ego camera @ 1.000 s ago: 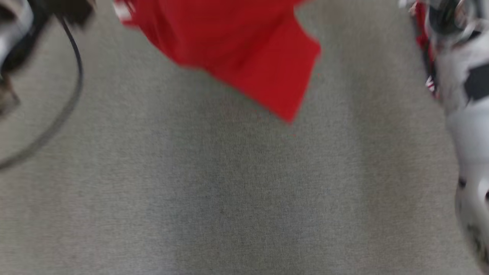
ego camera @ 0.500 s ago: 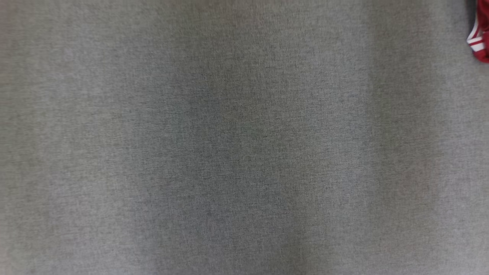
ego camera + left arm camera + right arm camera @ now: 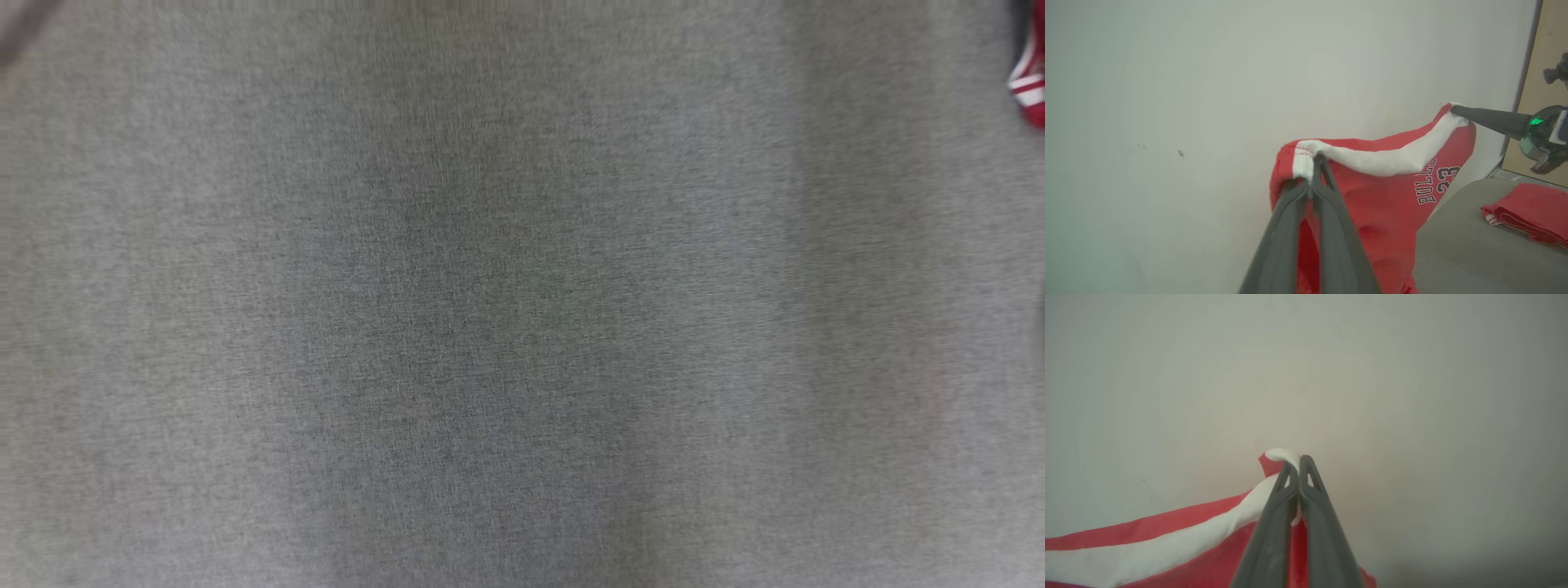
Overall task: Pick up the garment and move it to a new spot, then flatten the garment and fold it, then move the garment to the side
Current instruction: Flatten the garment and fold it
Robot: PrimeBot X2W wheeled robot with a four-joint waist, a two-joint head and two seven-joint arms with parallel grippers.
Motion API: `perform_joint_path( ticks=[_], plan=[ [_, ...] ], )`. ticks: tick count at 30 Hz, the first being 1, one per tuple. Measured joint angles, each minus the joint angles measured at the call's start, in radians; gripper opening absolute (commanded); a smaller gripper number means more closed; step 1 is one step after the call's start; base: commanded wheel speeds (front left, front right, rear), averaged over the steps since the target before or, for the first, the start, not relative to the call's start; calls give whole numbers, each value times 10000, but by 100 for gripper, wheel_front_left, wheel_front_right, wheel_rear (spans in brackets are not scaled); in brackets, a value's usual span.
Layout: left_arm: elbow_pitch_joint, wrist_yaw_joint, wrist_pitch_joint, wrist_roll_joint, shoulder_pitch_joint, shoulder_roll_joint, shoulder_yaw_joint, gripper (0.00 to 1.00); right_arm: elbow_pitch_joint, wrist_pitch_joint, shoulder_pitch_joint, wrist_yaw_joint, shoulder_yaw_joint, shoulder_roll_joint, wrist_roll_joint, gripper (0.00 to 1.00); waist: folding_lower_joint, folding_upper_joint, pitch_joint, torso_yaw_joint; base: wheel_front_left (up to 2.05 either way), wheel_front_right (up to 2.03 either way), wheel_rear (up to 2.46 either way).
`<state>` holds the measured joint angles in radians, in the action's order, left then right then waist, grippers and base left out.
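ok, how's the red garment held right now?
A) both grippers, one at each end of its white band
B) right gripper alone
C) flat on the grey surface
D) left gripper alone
A: in the left wrist view the left gripper is shut on one end of the white band of the garment, and the right gripper pinches the other end.

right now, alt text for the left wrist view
The left gripper is shut on one end of the white band of a red garment printed BULLS 23, while the right gripper pinches the other end, before a pale wall. Lower right, a folded red cloth lies on a grey surface.
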<state>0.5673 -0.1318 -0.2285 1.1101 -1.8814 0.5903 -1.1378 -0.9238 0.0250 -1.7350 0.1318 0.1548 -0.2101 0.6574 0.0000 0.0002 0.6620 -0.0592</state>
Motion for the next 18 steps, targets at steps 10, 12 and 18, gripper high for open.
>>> perform_joint_path(
  ticks=[10,12,18],
  plan=[
    [-1615,104,-314,481,3596,752,621,0,2320,-36,4358,0,966,-606,1540,0,-2,-2,-1243,-79,0,0,0],
    [-2167,249,-337,182,4748,842,993,0,2907,-71,5444,-2,1026,-750,1835,0,-3,-3,-1546,-97,0,0,0],
    [-4201,1072,-341,-811,8863,740,2311,0,4778,-69,9211,-2,844,-1064,2560,0,-4,-3,-2576,-152,0,0,0]
  ],
)
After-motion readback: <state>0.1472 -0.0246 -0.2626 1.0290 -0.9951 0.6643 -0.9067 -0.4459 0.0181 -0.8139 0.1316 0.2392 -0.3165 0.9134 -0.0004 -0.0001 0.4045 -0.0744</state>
